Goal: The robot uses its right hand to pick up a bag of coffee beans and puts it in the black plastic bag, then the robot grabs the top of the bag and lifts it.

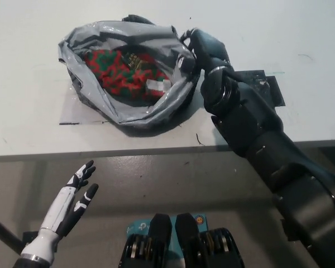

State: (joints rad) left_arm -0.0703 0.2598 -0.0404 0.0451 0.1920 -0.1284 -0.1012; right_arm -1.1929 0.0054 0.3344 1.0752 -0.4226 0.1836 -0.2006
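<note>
The black right hand [204, 53] pinches the bag [173, 92] rim at 3 o'clock; the film looks thin and slippery, the coffee [125, 75] weighing its belly, so gathering more rim seems wise, while the left hand [72, 198] idles open at 7 o'clock.

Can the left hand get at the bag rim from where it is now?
Probably not without a big move. The left hand hangs open below the table edge, well short of the bag. The right hand is already at the bag's right rim.
</note>
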